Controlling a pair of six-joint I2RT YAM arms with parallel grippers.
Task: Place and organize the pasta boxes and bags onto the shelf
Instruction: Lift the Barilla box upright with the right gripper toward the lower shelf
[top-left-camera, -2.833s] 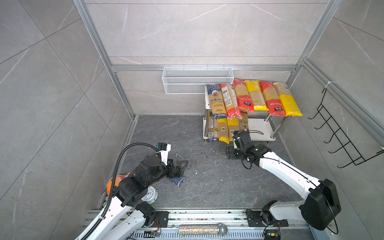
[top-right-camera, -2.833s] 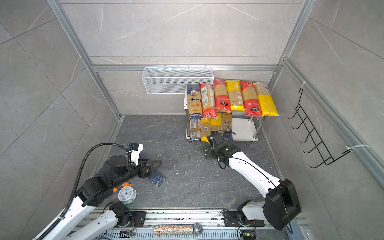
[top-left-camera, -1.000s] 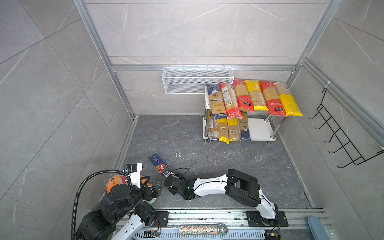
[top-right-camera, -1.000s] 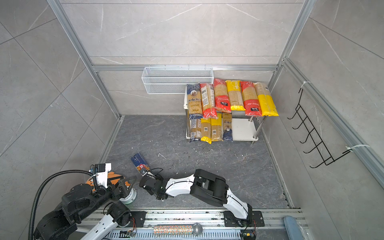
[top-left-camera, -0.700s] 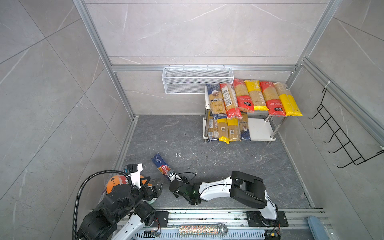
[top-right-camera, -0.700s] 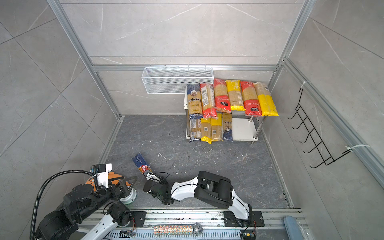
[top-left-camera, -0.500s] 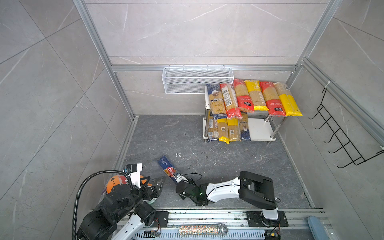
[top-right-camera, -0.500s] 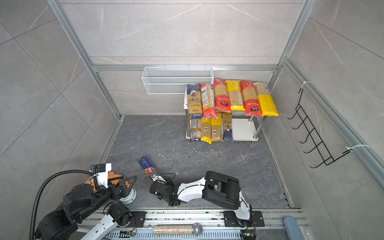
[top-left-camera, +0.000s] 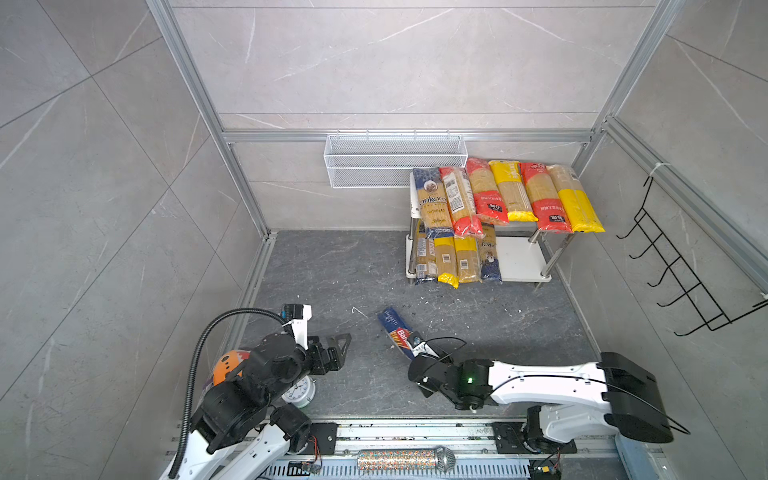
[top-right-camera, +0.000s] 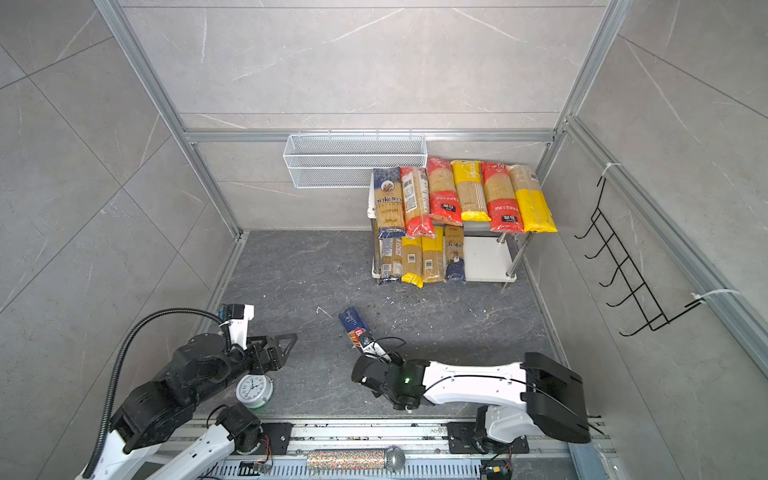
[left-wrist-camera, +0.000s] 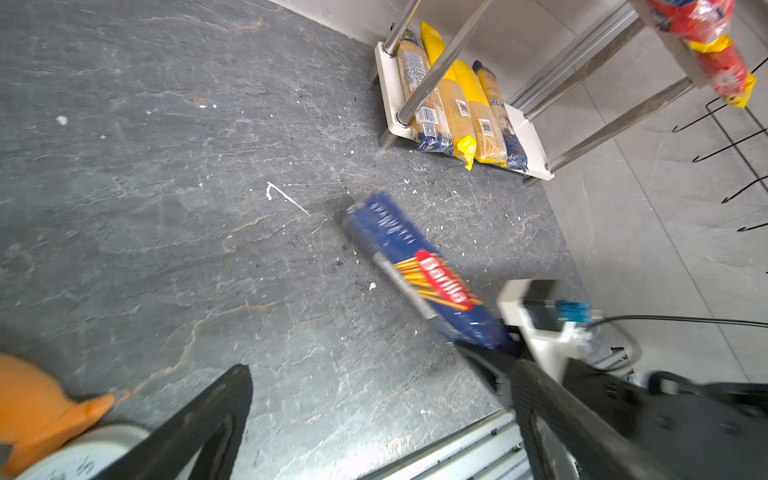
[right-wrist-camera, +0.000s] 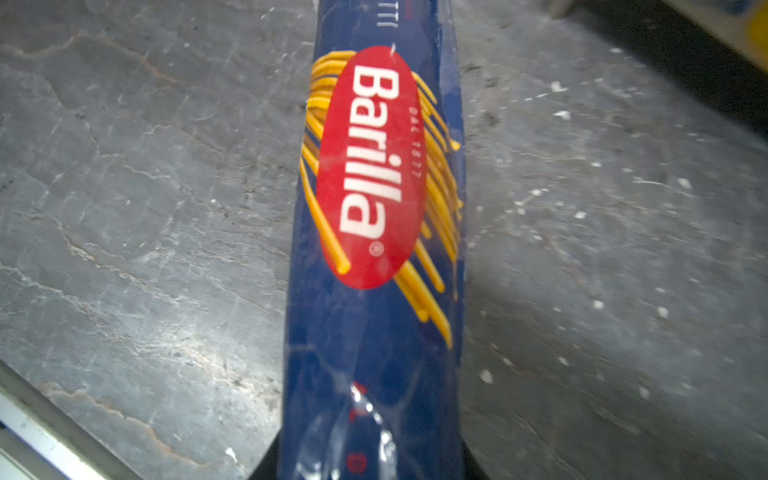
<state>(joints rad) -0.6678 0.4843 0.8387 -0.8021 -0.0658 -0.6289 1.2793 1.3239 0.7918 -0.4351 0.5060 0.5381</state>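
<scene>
The dark blue Barilla pack (top-left-camera: 395, 328) (top-right-camera: 352, 325) (left-wrist-camera: 415, 266) (right-wrist-camera: 374, 208) is held by its near end in my right gripper (top-left-camera: 412, 352) (top-right-camera: 366, 349) (right-wrist-camera: 370, 465), which is shut on it. Its far end points to the back left, to the left of the shelf (top-left-camera: 519, 257) (top-right-camera: 484, 257) (left-wrist-camera: 534, 143). Several spaghetti bags lie side by side on the shelf's top board and several more on the left of its lower board. My left gripper (top-left-camera: 337, 351) (top-right-camera: 286, 345) (left-wrist-camera: 374, 415) is open and empty, to the left of the pack.
A white mesh basket (top-left-camera: 395, 162) hangs on the back wall and a black hook rack (top-left-camera: 685, 282) on the right wall. A small clock (top-right-camera: 254, 390) and an orange toy (top-left-camera: 226, 365) sit under my left arm. A microphone (top-left-camera: 407, 459) lies on the front rail.
My right arm has swung to the right along the front, carrying the Barilla pack with it. My left arm, which held the pack earlier, stays back near the clock and reaches slightly forward.
</scene>
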